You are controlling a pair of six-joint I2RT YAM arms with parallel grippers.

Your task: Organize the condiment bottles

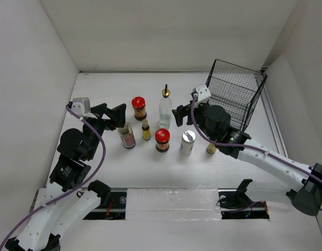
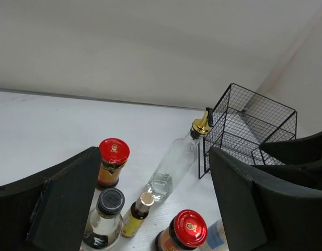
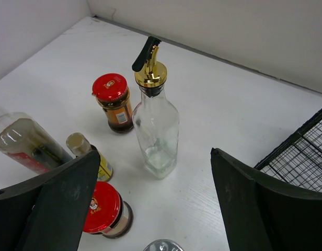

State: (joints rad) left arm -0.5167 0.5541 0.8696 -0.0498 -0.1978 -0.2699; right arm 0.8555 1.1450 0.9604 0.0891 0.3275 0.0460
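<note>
The bottles stand grouped mid-table. A red-lidded dark jar [image 1: 139, 107], a tall clear gold-spouted bottle [image 1: 165, 109] and a small yellow bottle [image 1: 146, 129] stand at the back. A reddish-labelled clear jar [image 1: 127, 136], a second red-lidded jar [image 1: 162, 139] and a silver-capped shaker [image 1: 187, 142] stand nearer. Another yellow bottle [image 1: 211, 148] is half hidden by the right arm. My left gripper [image 1: 111, 117] is open and empty, left of the clear jar [image 2: 104, 219]. My right gripper [image 1: 184, 114] is open and empty, right of the gold-spouted bottle [image 3: 156, 123].
A black wire basket [image 1: 235, 94] stands at the back right, just behind the right arm; it also shows in the left wrist view [image 2: 250, 130] and the right wrist view [image 3: 302, 162]. White walls enclose the table on three sides.
</note>
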